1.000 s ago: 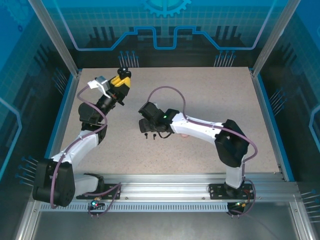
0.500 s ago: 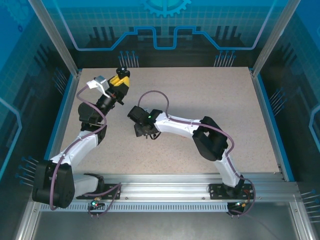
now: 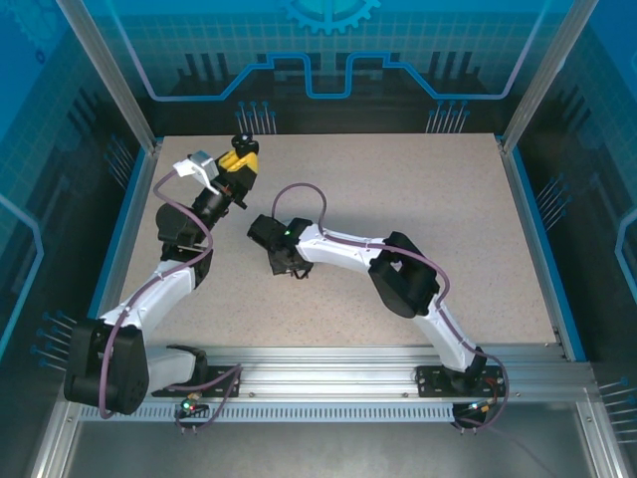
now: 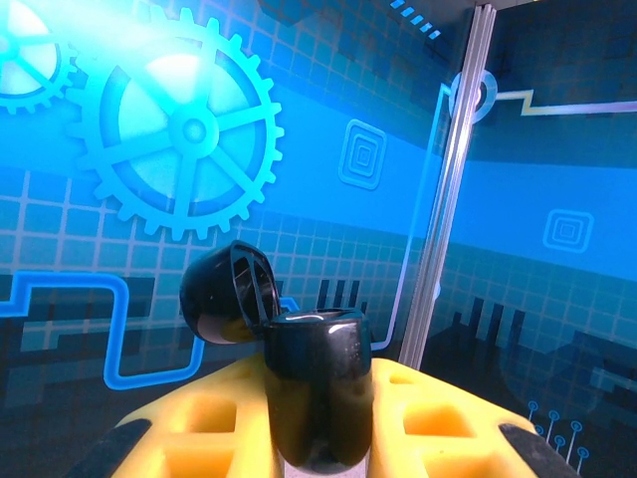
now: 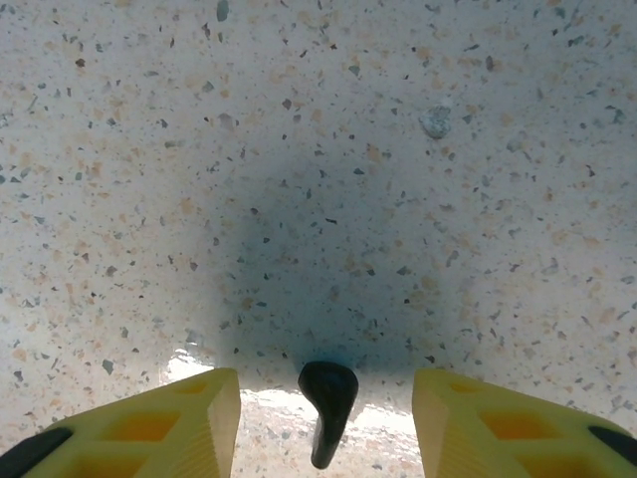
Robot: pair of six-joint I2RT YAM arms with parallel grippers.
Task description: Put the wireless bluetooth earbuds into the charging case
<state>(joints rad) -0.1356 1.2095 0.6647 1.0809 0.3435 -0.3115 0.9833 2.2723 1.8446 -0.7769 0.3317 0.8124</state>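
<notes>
Table (image 3: 428,199): speckled top. Right arm (image 3: 398,281) reaches from its base at 5 o'clock across to just left of table centre, wrist pointing down at the top. Left arm (image 3: 164,284) runs from 7 o'clock up to roughly 11 o'clock, near the far left corner. Left gripper (image 4: 318,438): clamped tight on a black case (image 4: 318,388), with a yellow finger on each side. The case is upright, held up against the blue backdrop (image 4: 149,129), with its lid (image 4: 227,294) flipped open and hanging back at 10 o'clock from the body. The inside of the case is hidden from the wrist cam. Right gripper (image 5: 326,388): jaws partly open, gripping nothing, tips close to the table. One black earbud (image 5: 328,393) lies on the table between the two yellow fingers (image 5: 498,423), at 6 o'clock in the wrist view. It's about centred in the gap, with clear space both sides, touching neither. Bulb end points to 12, stem to 6. It sits at the near edge of the gripper's shadow (image 5: 328,269). Case and earbud are well apart: case out at 11 o'clock, earbud near table centre.
</notes>
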